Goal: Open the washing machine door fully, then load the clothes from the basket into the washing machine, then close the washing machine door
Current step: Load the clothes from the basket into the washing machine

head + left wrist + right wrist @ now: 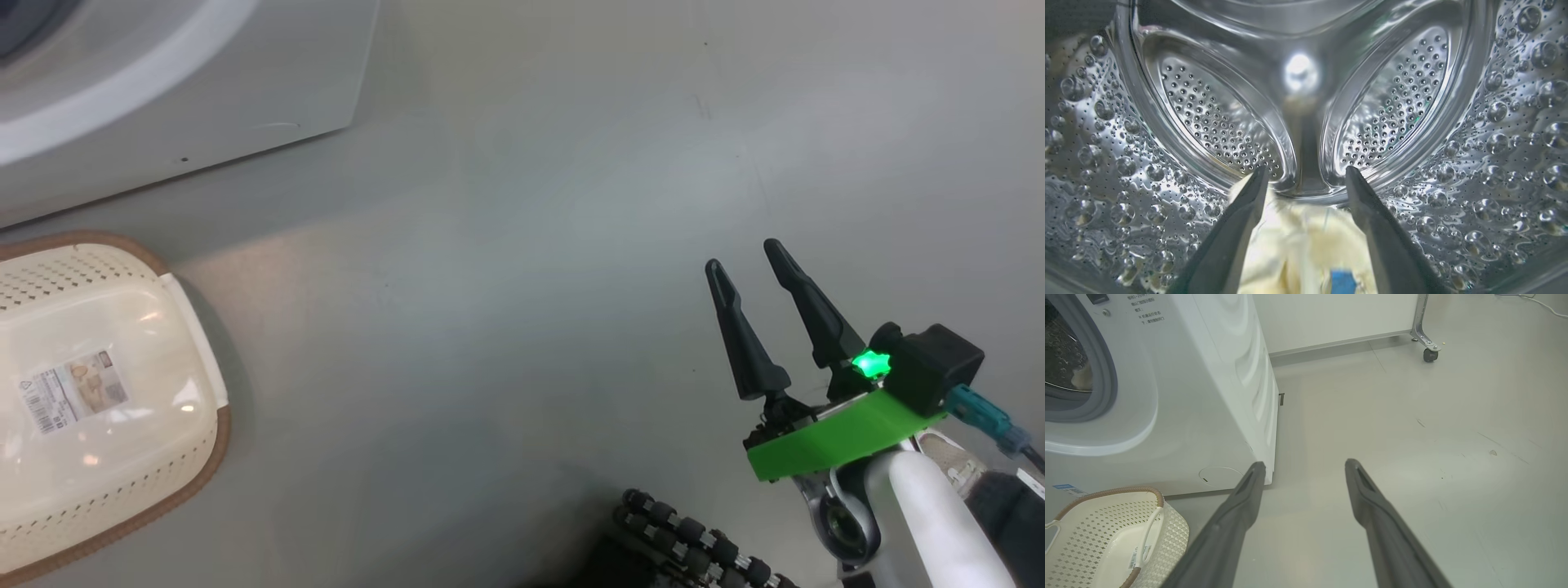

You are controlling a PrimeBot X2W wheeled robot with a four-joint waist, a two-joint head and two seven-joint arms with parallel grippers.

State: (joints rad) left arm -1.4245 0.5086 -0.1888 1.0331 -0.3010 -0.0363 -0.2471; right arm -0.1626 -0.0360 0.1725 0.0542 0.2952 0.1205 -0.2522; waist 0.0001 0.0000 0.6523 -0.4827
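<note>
My left gripper [1305, 171] is deep inside the washing machine's perforated steel drum [1216, 122], its fingers spread open. Pale cream clothes [1298, 245] with a blue patch [1342, 281] lie on the drum floor below and between the fingers, not pinched. The white washing machine [1200, 396] stands at the left with its grey gasket [1106, 384] showing; its front also fills the top left corner [245, 82] of the head view. The cream basket [90, 408] sits on the floor before it, holding no cloth, label sticker showing. My right gripper [743, 255] hangs open over bare floor, well right of the basket [1106, 539]. The washing machine door is out of view.
Grey floor [531, 245] stretches between the basket and my right gripper. A white panel on a caster [1429, 355] stands beyond the machine. The roller wheel of my base [694, 539] is at the bottom edge.
</note>
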